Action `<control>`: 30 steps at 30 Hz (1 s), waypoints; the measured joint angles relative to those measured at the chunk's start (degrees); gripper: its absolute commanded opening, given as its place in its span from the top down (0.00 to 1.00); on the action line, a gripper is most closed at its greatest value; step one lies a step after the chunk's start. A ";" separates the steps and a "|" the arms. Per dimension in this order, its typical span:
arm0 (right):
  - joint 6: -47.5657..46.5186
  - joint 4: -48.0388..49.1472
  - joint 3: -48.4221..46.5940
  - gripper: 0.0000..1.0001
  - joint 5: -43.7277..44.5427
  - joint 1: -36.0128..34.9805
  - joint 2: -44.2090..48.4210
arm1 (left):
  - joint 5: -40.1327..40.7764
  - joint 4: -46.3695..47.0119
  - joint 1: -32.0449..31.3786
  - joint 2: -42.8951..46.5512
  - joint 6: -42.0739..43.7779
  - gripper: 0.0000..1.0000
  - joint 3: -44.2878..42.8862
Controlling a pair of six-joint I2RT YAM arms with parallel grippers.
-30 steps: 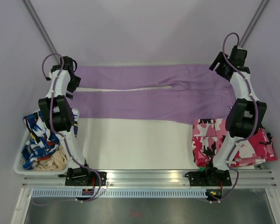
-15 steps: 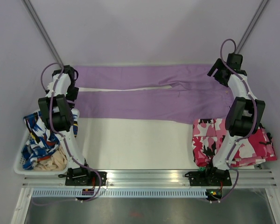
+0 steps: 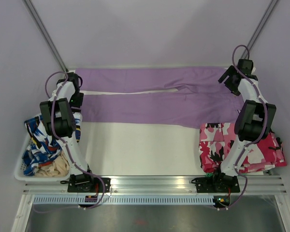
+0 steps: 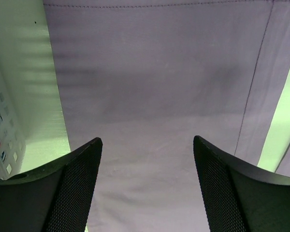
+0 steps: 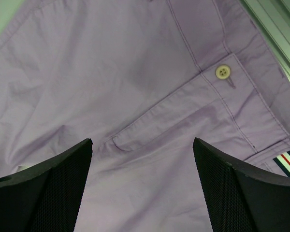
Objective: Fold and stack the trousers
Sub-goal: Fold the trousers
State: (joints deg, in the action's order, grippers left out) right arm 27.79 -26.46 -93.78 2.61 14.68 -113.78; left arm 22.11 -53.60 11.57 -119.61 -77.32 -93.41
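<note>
Trousers [image 3: 154, 101] lie flat, long axis left-right, waist at right. Left pincer [image 4: 146, 145] and right pincer [image 5: 142, 145] both wide open, gripping nothing.

Your left arm [image 3: 58, 118] rises from its base with the elbow bent high and reaches toward the far left. Your left tool [image 4: 147, 141] points downward, jaws spread, nothing between them. Your right arm [image 3: 251, 118] mirrors this at the far right. Your right tool [image 5: 142, 141] also points downward, jaws wide and empty.
</note>
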 measured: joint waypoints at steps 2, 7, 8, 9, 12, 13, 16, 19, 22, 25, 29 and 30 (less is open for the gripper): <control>0.31 -0.63 0.44 0.08 0.44 0.00 0.00 | -0.24 0.72 0.20 0.42 0.00 0.18 0.48; 3.04 -3.87 0.63 0.06 3.96 0.02 0.04 | -0.31 1.01 0.94 0.02 1.77 0.19 -0.35; 3.93 -4.55 0.66 0.06 4.26 0.24 0.09 | -0.26 1.07 1.14 -0.39 2.99 0.19 -0.87; 4.66 -4.90 0.79 0.06 4.61 0.52 0.17 | -0.13 1.84 1.46 -0.87 4.70 0.20 -1.33; 6.45 -5.33 1.81 0.06 5.27 1.25 0.87 | -0.22 3.72 3.54 -3.48 9.99 0.22 -1.46; 6.99 -5.38 2.14 0.06 5.44 1.40 1.18 | -0.74 4.09 4.24 -4.20 11.32 0.21 -1.64; 8.15 -5.51 2.58 0.06 5.99 1.70 1.68 | -0.02 5.27 5.38 -4.04 14.51 0.21 -1.99; 9.01 -5.49 2.75 0.06 6.34 1.68 1.79 | 0.52 5.20 5.55 -4.04 16.70 0.21 -1.88; 9.62 -5.84 3.56 0.06 6.38 1.57 1.88 | 1.18 4.90 5.55 -4.04 18.29 0.21 -1.90; 10.32 -7.06 3.89 0.05 7.13 1.57 2.01 | 1.31 3.82 5.66 -4.35 18.75 0.22 -2.45; 13.09 -10.80 4.02 0.03 10.40 1.70 3.17 | 1.18 4.07 5.73 -4.52 19.10 0.27 -2.27; 14.14 -11.89 4.07 0.03 11.10 1.86 3.50 | 1.09 4.50 5.73 -4.52 19.34 0.35 -2.10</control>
State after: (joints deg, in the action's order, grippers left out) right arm 41.93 -38.35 -89.71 13.72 16.53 -110.28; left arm 23.20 -49.10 17.30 -124.14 -57.98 -95.50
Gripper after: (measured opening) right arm 0.969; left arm 0.748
